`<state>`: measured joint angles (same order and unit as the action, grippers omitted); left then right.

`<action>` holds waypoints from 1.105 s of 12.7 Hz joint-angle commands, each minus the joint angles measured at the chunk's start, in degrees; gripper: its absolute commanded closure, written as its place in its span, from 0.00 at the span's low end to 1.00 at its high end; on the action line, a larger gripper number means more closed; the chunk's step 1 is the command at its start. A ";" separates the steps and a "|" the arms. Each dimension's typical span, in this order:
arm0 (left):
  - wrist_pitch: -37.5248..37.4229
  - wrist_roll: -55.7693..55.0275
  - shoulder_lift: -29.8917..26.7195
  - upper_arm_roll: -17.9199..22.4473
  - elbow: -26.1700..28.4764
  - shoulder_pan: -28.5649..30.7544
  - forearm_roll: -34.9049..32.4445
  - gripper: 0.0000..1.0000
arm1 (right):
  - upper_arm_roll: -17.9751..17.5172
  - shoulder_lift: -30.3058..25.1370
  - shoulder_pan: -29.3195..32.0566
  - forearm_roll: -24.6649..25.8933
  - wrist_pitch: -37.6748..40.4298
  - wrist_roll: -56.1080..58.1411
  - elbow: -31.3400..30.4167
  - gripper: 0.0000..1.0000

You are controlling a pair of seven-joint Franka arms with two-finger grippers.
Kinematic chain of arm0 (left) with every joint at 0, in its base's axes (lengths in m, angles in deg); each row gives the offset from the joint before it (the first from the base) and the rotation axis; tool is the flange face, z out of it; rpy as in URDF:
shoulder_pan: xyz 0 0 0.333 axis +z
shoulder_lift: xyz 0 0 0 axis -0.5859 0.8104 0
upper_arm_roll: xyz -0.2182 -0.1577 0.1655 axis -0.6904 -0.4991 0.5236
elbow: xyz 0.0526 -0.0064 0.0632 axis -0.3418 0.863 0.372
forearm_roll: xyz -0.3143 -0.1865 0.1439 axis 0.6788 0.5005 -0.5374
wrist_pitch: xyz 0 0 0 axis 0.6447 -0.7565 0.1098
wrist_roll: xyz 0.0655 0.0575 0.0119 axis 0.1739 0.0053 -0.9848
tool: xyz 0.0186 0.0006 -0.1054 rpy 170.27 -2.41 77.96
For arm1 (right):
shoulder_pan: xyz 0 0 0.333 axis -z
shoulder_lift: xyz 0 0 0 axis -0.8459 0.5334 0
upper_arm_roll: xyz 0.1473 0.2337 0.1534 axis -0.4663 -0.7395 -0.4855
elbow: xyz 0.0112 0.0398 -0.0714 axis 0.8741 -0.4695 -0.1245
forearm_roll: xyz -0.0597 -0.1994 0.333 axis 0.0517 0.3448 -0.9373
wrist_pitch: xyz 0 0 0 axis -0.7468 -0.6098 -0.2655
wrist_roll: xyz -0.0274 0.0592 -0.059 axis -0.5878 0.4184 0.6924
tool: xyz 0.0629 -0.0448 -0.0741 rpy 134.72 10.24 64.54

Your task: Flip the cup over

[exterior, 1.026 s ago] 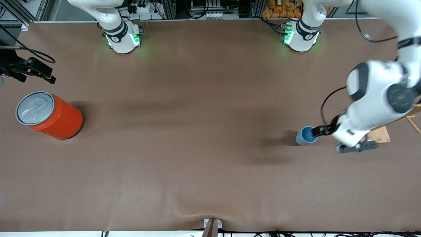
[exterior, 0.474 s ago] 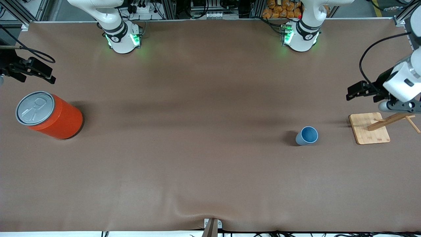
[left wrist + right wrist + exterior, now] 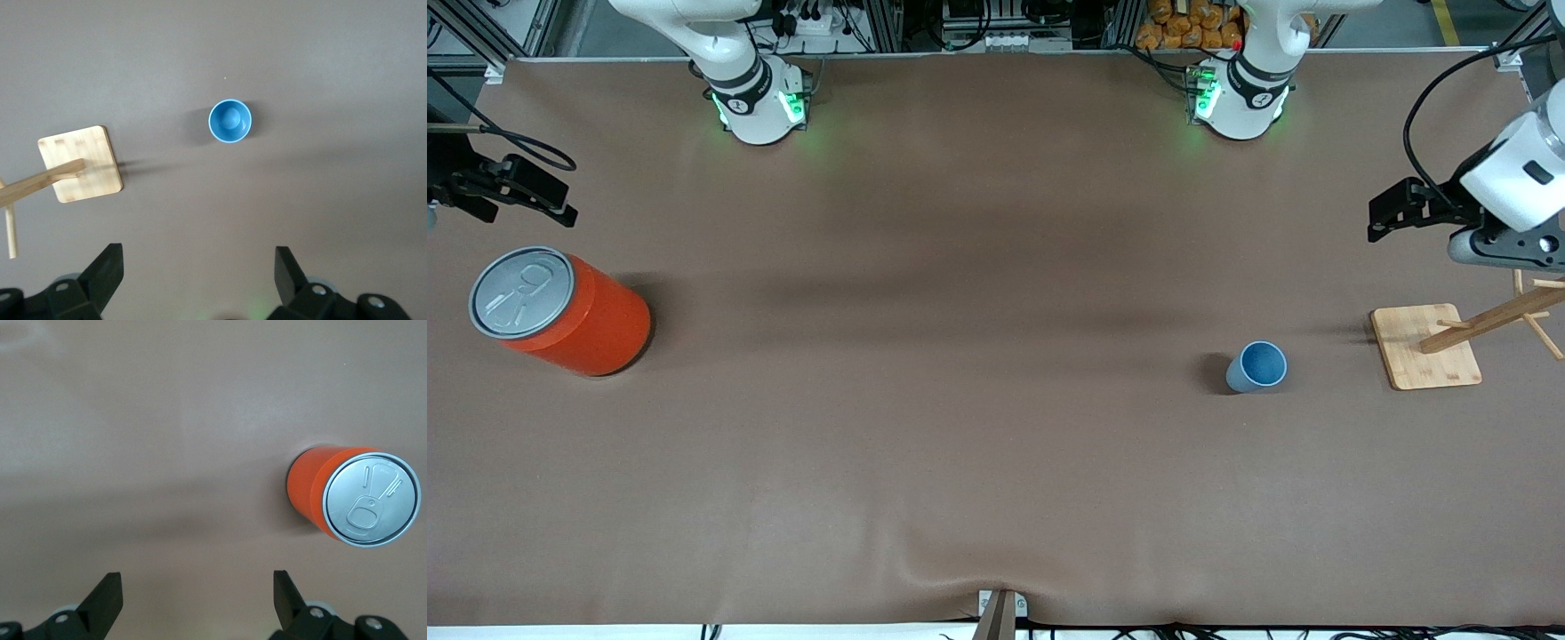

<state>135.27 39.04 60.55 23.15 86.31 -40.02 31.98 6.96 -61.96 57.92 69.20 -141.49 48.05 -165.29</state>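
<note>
- Cup [image 3: 1257, 366] stands upright, mouth up, on the table [image 3: 978, 427], near the wooden stand [image 3: 1424, 347]
- Left gripper [image 3: 1392, 209] is in the air over the table's end, fingers wide apart, empty
- Right gripper [image 3: 525, 191] waits near the can [image 3: 556, 311], open, empty

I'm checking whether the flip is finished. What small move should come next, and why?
Probably none beyond parking: the cup stands upright on the table, mouth up, and no hand touches it. The left hand is open and up over the table by the wooden stand; the right hand waits open near the can. I'd hold the left arm there.
</note>
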 commanded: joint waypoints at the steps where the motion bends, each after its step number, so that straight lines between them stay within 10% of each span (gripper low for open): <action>1: -4.66 0.22 0.78 0.02 -1.83 -0.07 -1.05 0.00 | 0.26 0.56 -0.24 -0.18 0.26 0.38 1.14 0.00; 14: -5.56 -1.62 0.69 0.11 -3.15 0.64 -0.08 0.00 | 0.17 0.56 -0.33 -0.18 0.43 0.38 1.14 0.00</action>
<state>129.57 37.38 60.66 23.40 84.47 -39.69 31.84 6.95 -61.95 57.91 69.20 -141.49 48.05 -165.29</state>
